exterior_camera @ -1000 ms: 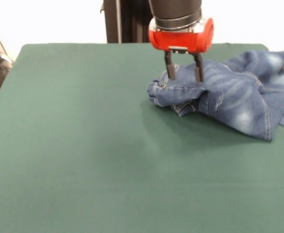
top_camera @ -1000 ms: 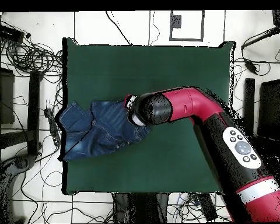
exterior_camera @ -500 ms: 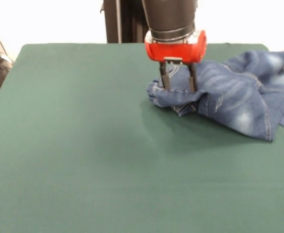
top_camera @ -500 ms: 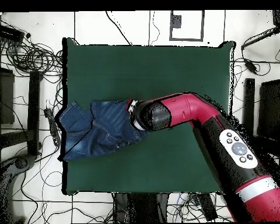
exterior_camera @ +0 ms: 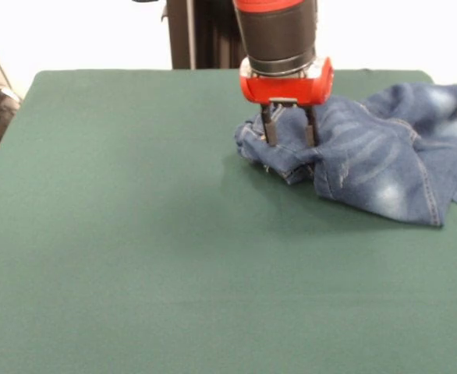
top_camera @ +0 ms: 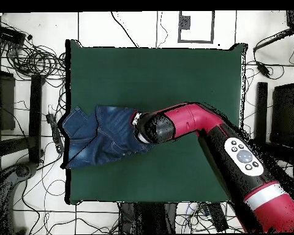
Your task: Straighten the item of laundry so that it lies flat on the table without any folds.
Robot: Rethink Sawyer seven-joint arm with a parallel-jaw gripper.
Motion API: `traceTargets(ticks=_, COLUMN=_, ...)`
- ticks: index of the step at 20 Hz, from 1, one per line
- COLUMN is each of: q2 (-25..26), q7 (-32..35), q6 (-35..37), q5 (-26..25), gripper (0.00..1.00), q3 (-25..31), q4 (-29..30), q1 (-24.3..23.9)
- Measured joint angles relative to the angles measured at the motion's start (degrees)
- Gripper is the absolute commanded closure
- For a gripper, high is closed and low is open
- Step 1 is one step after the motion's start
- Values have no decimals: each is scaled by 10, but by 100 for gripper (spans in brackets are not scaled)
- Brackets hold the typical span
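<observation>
The gripper (exterior_camera: 288,134) stands in the upper middle of the front view, pointing straight down, its two dark fingers (exterior_camera: 270,128) parted and set down into the bunched left end of the jeans (exterior_camera: 377,160). A hump of denim rises between the jaws; they straddle it but are not closed on it as far as the pictures show, so I read the gripper as open, poised to pinch.

The jeans lie crumpled at the upper right of the front view, on the dark green table (exterior_camera: 135,234), their right end reaching the table's right edge. From the gripper, nearly all of the garment lies to the right in this view; only a short rolled edge shows to its left. The long axis runs roughly left to right across the frame, tilting slightly down to the right.

In the overhead view the same jeans (top_camera: 100,136) sit at the middle left of the table (top_camera: 174,79), one end overhanging its left edge, with the arm's wrist covering the end nearest the table's centre.

Judging from this, the wide bare cloth lies on the gripper's side of the garment, so a drag along the long axis toward the middle of the table would give room to spread it

No containers are in view
</observation>
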Motion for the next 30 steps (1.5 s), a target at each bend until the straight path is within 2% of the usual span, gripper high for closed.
traceTargets(ticks=15, q2=-88, q7=0, q6=0, q5=3, gripper=0, q3=41, q4=110, q1=-73)
traceTargets(ticks=22, q2=-98, q7=0, q6=0, q5=-1, gripper=0, q3=42, q4=124, q1=-64)
traceTargets(ticks=30, q2=-79, q7=0, q6=-29, q5=-48, gripper=0, q3=40, q4=125, q1=-30)
